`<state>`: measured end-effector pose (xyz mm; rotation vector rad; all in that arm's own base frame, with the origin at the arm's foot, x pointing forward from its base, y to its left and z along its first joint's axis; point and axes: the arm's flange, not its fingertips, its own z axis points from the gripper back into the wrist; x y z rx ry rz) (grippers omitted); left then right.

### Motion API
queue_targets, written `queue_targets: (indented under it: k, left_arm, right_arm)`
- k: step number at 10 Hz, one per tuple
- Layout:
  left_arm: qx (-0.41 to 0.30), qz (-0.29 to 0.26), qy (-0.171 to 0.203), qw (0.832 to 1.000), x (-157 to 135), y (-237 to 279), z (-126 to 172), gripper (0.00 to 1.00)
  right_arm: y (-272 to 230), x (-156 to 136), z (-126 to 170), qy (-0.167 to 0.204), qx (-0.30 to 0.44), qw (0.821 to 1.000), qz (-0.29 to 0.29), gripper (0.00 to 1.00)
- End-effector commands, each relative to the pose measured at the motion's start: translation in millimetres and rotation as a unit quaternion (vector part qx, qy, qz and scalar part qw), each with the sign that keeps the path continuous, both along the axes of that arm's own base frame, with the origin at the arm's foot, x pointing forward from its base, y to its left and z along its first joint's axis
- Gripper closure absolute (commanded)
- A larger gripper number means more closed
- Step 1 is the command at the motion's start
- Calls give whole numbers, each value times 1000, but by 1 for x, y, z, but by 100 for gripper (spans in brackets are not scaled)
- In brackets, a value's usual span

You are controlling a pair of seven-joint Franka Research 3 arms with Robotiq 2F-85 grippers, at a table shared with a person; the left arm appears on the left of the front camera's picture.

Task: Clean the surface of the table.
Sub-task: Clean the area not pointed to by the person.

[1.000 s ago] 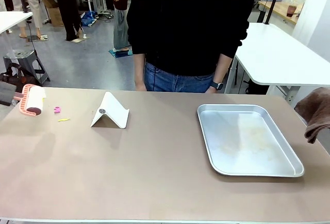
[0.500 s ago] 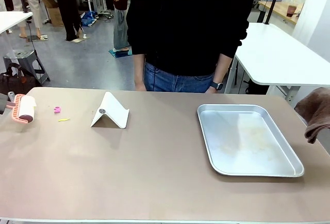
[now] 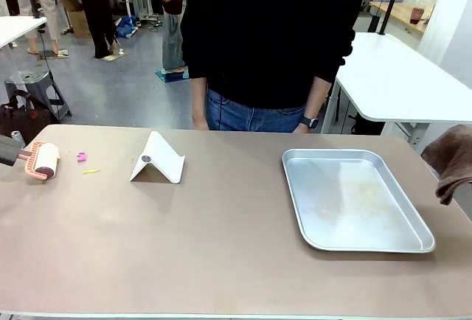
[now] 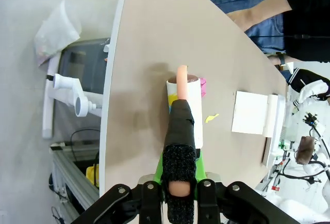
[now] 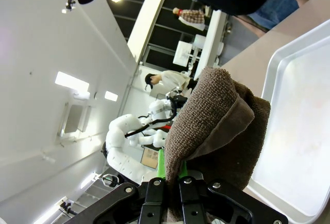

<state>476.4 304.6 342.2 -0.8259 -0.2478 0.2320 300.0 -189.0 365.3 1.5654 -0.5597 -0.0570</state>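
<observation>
Left gripper (image 4: 179, 180) is clamped tight on the handle of a lint roller (image 4: 185, 110), and the right gripper (image 5: 168, 180) is pinched shut on a towel (image 5: 211, 121) hanging at the right edge of the front view. The table (image 3: 221, 246) fills the lower half of that view, with the roller down at its far left edge; we can't tell if the drum is actually touching yet. Our guess is the step is rolling up the pink scrap (image 3: 82, 157) and yellow scrap (image 3: 91, 171) just right of it. We'd keep the drum flat, press evenly, go straight over both bits and stop short of the white folded stand (image 3: 157, 159). Texture-wise, the roller has a white paper sleeve on a salmon frame and a handle wrapped in rough black tape. The tabletop is smooth matte taupe, so crumbs should lift easily. The tray (image 3: 354, 202) is dull silver metal with rounded corners and a raised rim, and the towel is brown looped terry, folded thick.
</observation>
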Motion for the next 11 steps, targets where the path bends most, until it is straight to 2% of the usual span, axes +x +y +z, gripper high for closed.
queue_targets:
  k: [1, 4, 11]
  left_arm:
    - [5, -6, 5, 1000, 5, -5, -1, 77]
    - [16, -25, 15, 999, 15, -24, -7, 77]
    - [14, -76, 40, 996, 61, -92, -7, 77]
  right_arm:
    - [-1, -3, 5, -5, 0, 1000, 1, 93]
    - [-1, -3, 5, -5, 0, 1000, 1, 93]
    - [-1, -3, 5, -5, 0, 1000, 1, 93]
